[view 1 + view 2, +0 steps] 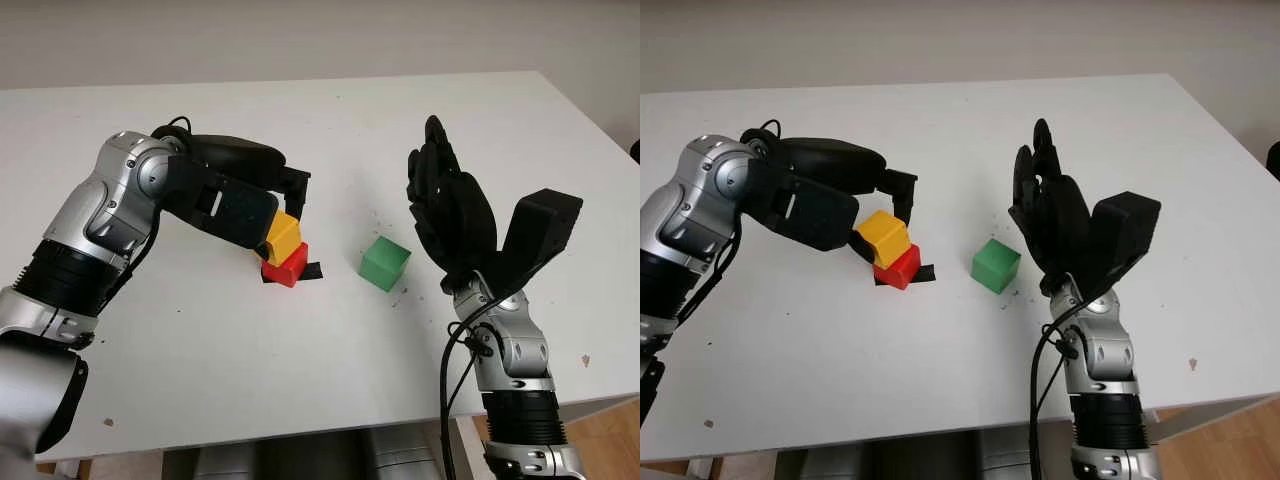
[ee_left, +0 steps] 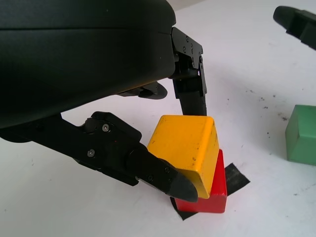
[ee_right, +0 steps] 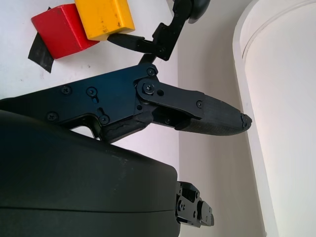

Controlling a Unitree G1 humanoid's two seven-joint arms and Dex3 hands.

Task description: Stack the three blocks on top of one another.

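The yellow block is gripped by the left hand near the middle of the white table. One finger is pressed against the block's far face, and another finger is set against its near lower corner. The block is seated on the red block, tilted and shifted off centre, so that the red block's right side and front edge are left uncovered. The red block is placed on a strip of black tape stuck to the table.

The green block is seen alone on the table, well apart from the two-block pile, which is on its left side. Just beyond it to the right, the right hand is held roughly level above the table with nothing in it, open and not touching the green block. Small dark specks are scattered on the table around the green block.
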